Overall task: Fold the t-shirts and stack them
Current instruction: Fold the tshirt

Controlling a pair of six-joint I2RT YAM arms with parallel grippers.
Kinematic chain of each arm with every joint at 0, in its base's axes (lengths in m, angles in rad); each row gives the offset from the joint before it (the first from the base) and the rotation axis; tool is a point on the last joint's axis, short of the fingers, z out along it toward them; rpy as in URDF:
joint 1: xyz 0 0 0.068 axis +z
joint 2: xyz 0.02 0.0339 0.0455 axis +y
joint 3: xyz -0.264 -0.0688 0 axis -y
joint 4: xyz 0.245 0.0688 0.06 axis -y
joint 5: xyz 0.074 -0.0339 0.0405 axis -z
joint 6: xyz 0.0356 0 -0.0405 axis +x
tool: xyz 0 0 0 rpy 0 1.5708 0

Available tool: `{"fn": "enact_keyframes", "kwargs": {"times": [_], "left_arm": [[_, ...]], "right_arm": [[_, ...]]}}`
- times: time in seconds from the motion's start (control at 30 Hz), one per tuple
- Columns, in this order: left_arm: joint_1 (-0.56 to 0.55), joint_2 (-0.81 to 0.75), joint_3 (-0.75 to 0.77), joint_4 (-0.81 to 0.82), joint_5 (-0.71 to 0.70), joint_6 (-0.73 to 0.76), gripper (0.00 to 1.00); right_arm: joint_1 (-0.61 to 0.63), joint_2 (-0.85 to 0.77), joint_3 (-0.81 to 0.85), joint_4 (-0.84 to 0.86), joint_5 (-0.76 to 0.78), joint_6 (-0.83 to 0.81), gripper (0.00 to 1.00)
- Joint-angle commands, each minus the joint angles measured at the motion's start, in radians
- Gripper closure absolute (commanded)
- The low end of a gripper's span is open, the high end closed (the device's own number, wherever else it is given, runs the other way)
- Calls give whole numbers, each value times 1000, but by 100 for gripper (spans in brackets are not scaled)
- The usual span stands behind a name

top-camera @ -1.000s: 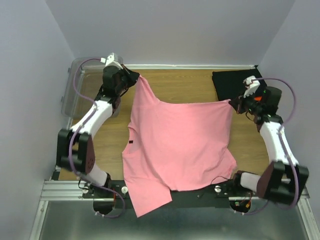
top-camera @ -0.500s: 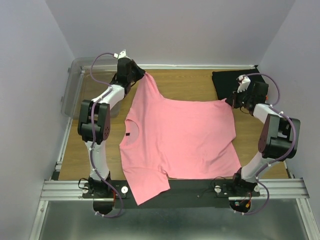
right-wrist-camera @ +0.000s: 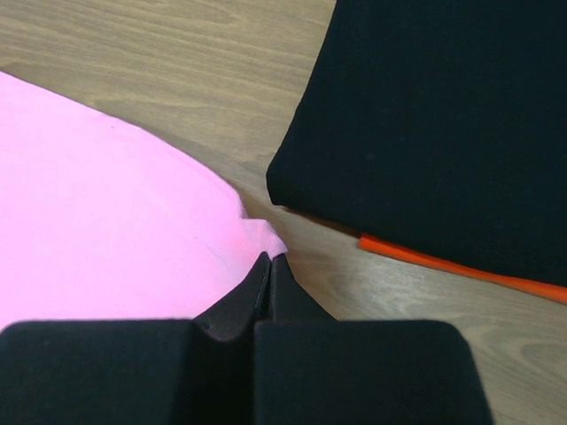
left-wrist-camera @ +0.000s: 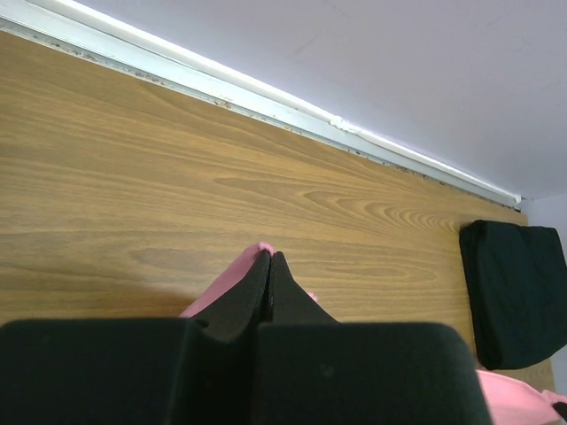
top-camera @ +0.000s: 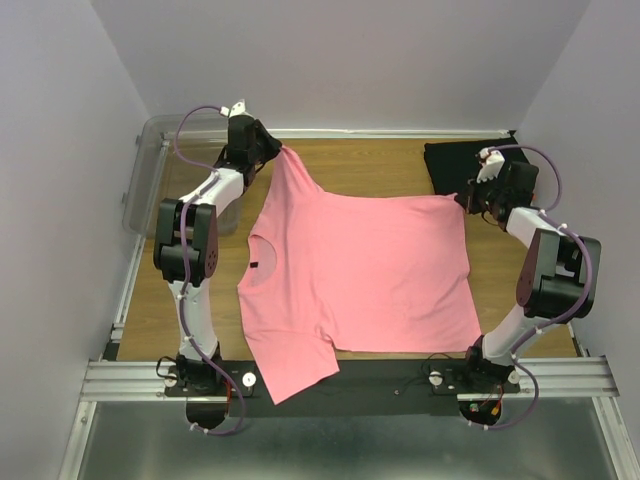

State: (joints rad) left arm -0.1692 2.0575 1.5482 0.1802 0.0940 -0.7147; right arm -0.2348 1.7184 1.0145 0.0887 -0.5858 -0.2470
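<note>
left and right jaws are clamping fully shut on far corners of the pink t-shirt (top-camera: 360, 270); aiming for even tension, lowering both together onto the surface (top-camera: 370, 165).

I counted three t-shirts: one pink t-shirt (top-camera: 360, 270) across the middle of the frame, one black t-shirt (top-camera: 455, 165) at upper right, and one orange t-shirt (right-wrist-camera: 461, 266), only a sliver under the black in my right wrist view. One clear bin (top-camera: 140, 190) at upper left. Two grippers of mine: left gripper (top-camera: 278, 152), right gripper (top-camera: 462, 203). One table (top-camera: 370, 165).
</note>
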Motion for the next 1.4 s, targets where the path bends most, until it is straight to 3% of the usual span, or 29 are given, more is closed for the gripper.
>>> {"fn": "enact_keyframes", "kwargs": {"times": [0.0,1.37], "left_arm": [[8,23,15,-4,-2,34,100],[25,-155,-129,-18,108,150,100]], "right_arm": [[-11,-34,-19,26,-11,14,99],[-170,-14,-56,29,-198,49,100]]}}
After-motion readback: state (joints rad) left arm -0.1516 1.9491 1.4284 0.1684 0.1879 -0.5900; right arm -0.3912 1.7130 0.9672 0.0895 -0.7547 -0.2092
